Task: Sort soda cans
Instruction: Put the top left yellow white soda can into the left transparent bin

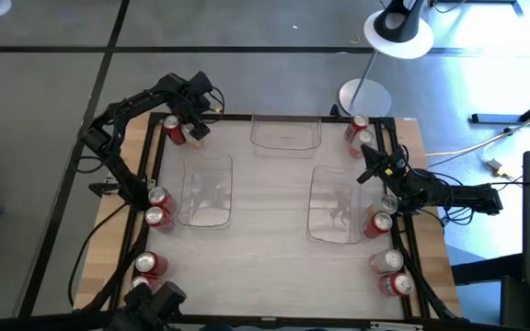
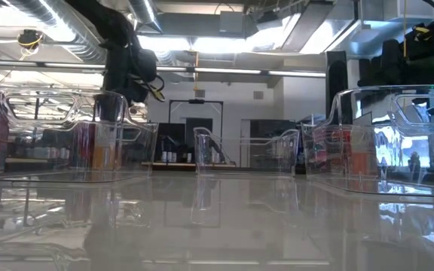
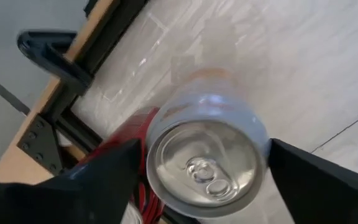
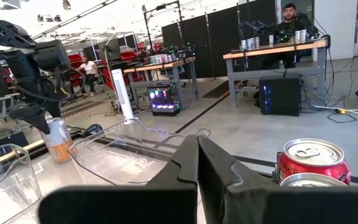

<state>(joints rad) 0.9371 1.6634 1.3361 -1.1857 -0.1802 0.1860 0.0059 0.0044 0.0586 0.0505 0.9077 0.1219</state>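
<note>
Left hand [image 1: 190, 118] is at the table's [image 1: 265, 267] far-left corner, over two cans. Its fingers [image 3: 98, 180] stand wide on either side of a pale-bodied soda can [image 3: 207, 155], which sits upright on the table; in the left wrist view there is a gap on both sides, so the can looks bracketed, not gripped. A red can [image 1: 174, 130] stands just beside it at that corner.

Right hand [image 1: 368, 171] is at the right edge, fingers pressed together, holding nothing. The right wrist view shows it aimed across the table, with a red can [image 4: 311, 160] and another silver top close beside it.

Remaining cans stand along the two side edges:
- far-right corner pair [image 1: 359, 129]
- right mid pair [image 1: 380, 223]
- near-right pair [image 1: 392, 273]
- left mid pair [image 1: 157, 207]
- near-left cans [image 1: 147, 265]

Three clear plastic bins sit on the table, none holding a can: far-centre bin [image 1: 285, 134], left bin [image 1: 206, 189], right bin [image 1: 335, 204].

The right wrist view shows people in the room beyond the table.
</note>
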